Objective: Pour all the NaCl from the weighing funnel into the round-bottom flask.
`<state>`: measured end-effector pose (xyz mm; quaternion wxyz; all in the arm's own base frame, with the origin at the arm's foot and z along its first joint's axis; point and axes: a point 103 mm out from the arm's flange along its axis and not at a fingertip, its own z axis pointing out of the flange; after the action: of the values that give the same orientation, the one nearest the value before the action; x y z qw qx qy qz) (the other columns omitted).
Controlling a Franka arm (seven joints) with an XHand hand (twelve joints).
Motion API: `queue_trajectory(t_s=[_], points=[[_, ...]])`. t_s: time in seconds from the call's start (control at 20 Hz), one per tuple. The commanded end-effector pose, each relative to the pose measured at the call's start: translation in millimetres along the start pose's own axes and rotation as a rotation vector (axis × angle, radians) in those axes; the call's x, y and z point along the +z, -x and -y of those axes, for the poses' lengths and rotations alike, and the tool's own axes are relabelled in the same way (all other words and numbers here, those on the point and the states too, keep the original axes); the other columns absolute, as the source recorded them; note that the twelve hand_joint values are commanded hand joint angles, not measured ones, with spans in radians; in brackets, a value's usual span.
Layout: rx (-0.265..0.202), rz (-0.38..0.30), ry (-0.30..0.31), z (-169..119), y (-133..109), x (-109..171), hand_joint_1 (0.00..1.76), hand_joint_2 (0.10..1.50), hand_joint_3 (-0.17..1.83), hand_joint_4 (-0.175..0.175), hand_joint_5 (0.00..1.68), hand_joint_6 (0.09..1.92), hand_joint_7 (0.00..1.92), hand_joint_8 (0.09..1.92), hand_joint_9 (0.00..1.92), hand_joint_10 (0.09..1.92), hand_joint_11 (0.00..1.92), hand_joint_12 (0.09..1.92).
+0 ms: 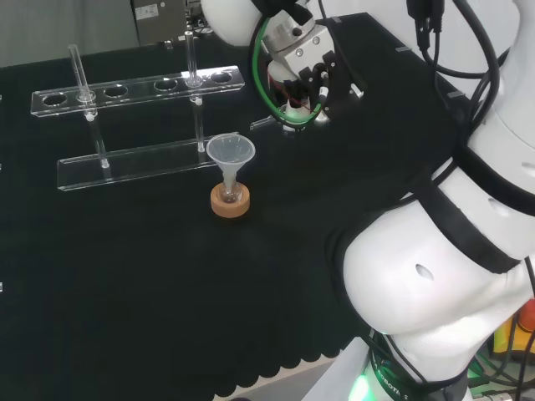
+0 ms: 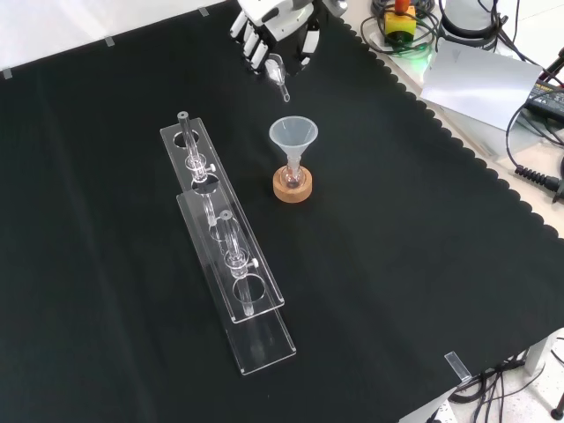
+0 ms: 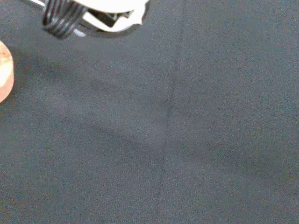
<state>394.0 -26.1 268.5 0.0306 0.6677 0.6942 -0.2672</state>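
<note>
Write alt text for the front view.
The hand holds a small weighing funnel above black cloth, short of a funnel set in a flask on a cork ring. A clear tube rack stands left.

A clear rack (image 2: 231, 264) with test tubes (image 2: 187, 141) stands on black cloth (image 2: 397, 291).

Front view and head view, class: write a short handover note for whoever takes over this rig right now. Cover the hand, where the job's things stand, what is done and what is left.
Hand: at the front view's top, fingers curled round a small clear weighing funnel, held above the cloth with its spout pointing down toward the flask.
Flask: sits on a cork ring mid-bench, with a plastic funnel standing in its neck.
Test-tube rack: left of the flask in the front view, untouched.
Done: weighing funnel picked up.
Left: bring it over the plastic funnel, tip it, empty all the salt. Whether any salt has gone in cannot be told.
</note>
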Motion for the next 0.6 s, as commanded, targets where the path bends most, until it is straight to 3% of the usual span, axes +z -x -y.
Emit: queue_trajectory(t_s=[0.05, 0.6], points=[[-0.010, 0.043, -0.022, -1, -10, -3, 1.07, 0.72, 0.69, 0.175, 1.11, 0.97, 0.84, 0.67, 1.07, 0.42, 0.64, 1.21], [-0.036, 0.154, -0.055, -7, -24, -10, 1.08, 0.72, 0.69, 0.175, 1.11, 0.97, 0.84, 0.67, 1.07, 0.42, 0.63, 1.21]])
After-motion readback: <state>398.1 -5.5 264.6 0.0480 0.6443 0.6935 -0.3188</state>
